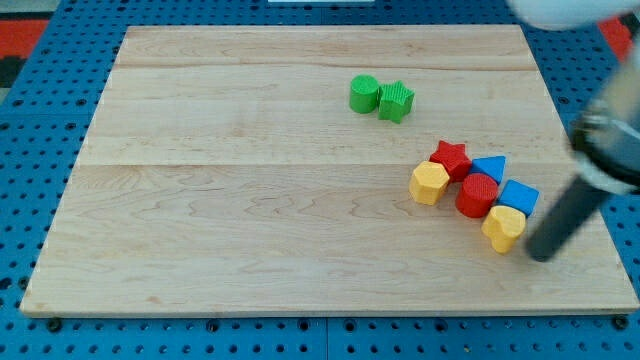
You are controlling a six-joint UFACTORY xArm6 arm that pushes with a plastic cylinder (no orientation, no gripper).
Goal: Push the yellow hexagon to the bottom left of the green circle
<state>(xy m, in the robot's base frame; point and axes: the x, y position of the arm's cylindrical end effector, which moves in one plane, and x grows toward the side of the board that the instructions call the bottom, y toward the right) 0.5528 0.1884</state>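
My tool, a bare rod with nothing to pinch, is moving its tip (541, 255) near the table's (200, 260) right edge, the yellow hexagon (429, 183) sitting unpushed, well apart from the green circle (364, 94).

My tip (541, 255) is right of the yellow hexagon (429, 183)
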